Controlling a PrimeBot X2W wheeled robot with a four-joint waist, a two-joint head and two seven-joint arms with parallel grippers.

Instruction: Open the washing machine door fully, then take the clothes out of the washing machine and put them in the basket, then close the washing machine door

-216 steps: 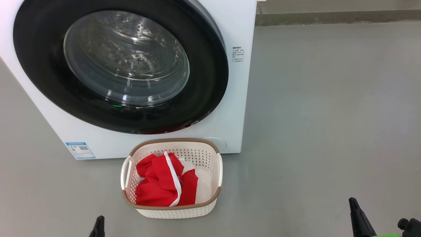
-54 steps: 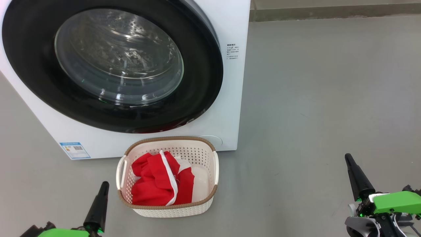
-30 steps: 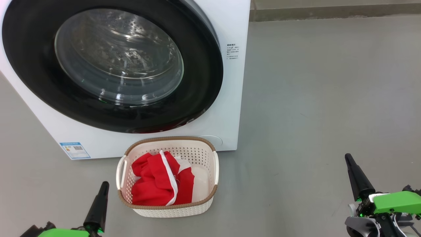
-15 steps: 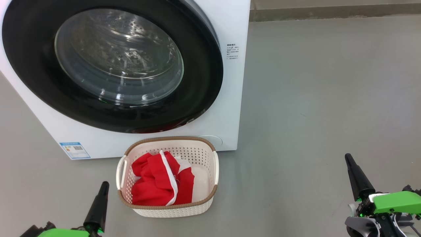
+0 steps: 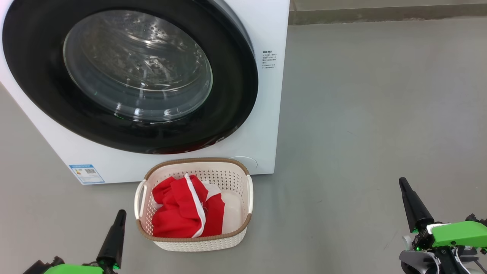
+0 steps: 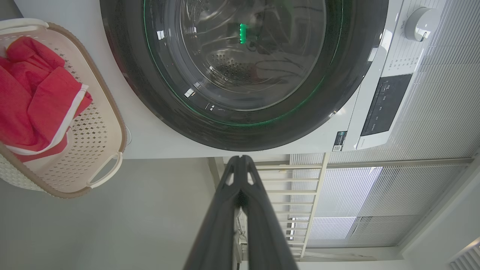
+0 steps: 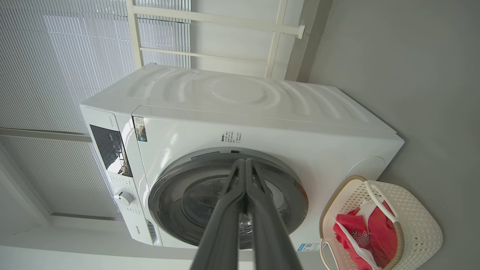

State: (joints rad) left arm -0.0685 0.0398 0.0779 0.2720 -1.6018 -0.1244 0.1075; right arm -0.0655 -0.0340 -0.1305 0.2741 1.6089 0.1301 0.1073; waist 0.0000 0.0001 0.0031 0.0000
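The white front-loading washing machine (image 5: 266, 125) stood at the upper left of the head view on a grey floor (image 5: 380, 114). Its washing machine door (image 5: 38, 95), a glossy black ring around a bulging glass bowl, lay flat against the cabinet and looked shut. Through the glass the perforated steel drum showed no red fabric (reflections blurred part of it, so this is a judgement rather than a certainty).

The cream basket (image 5: 198, 161) sat on the floor just in front of the machine's lower right corner. The red clothes (image 5: 179, 213) with white trim were heaped in its left half, leaving a bare patch of basket bottom on the right.

Judged from that layout, all three steps seemed done: clothes out, clothes in the basket, door closed. Nothing appeared left except perhaps confirming that the latch had caught.

Both arms were held low and back from the work. The left gripper (image 5: 120, 214) pointed up the head view just beside the basket's near left corner without touching it. The right gripper (image 5: 402, 183) stood well apart over bare floor on the right. In each wrist view the two dark fingers were pressed together tip to tip, pinching nothing.
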